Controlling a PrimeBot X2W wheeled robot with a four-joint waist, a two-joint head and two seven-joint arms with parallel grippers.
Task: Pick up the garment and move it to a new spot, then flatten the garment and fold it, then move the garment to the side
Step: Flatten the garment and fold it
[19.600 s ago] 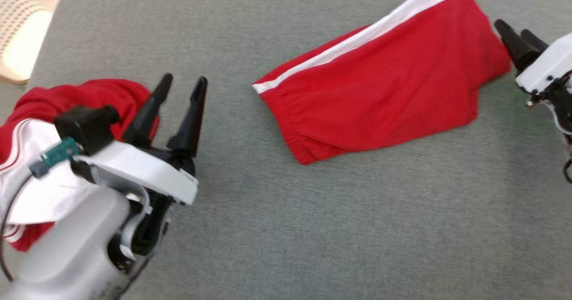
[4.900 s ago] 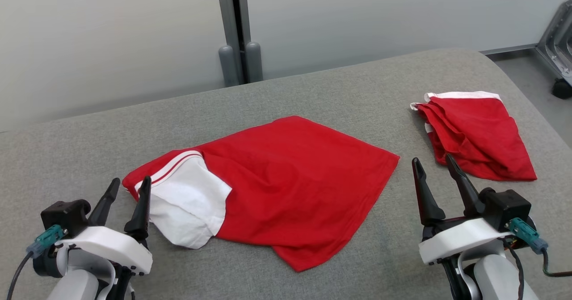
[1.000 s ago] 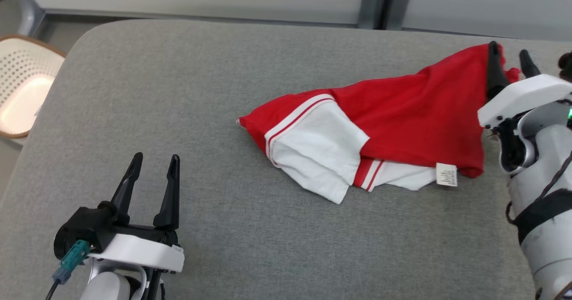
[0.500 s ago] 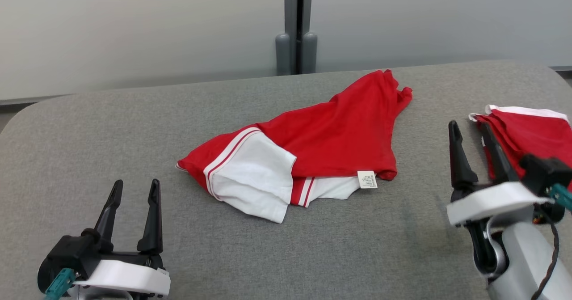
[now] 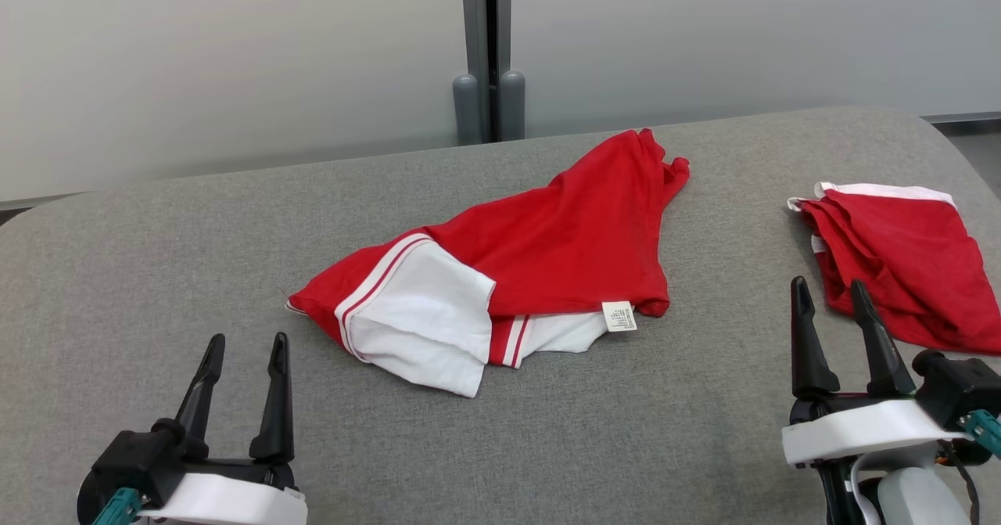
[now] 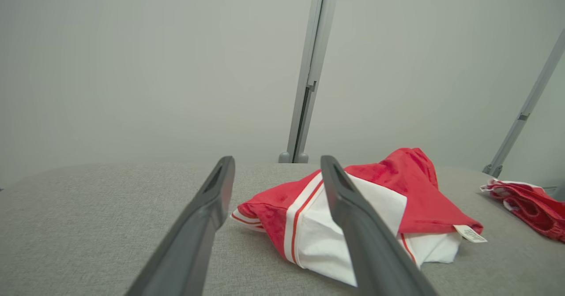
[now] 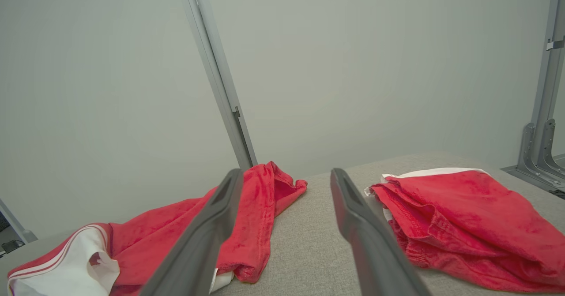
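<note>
A red garment [image 5: 563, 239] with white sleeves and a small white label lies loosely folded in the middle of the grey padded table [image 5: 500, 447]; it also appears as the red garment [image 6: 397, 185] and the red garment [image 7: 247, 216] in the wrist views. My left gripper [image 5: 242, 345] is open at the lower left, short of the garment's white sleeve [image 5: 422, 321]. My right gripper [image 5: 827, 286] is open at the lower right, empty, apart from the garment.
A second red garment [image 5: 899, 267] with a white band lies folded at the table's right side, just beyond my right gripper; it is the second garment [image 7: 463, 225] in the right wrist view. A grey wall with a vertical post [image 5: 485, 48] stands behind the table.
The head camera has swung back to centre. One second ago my right gripper was at the garment's far right corner; it has drawn back. The garment now lies folded over.
</note>
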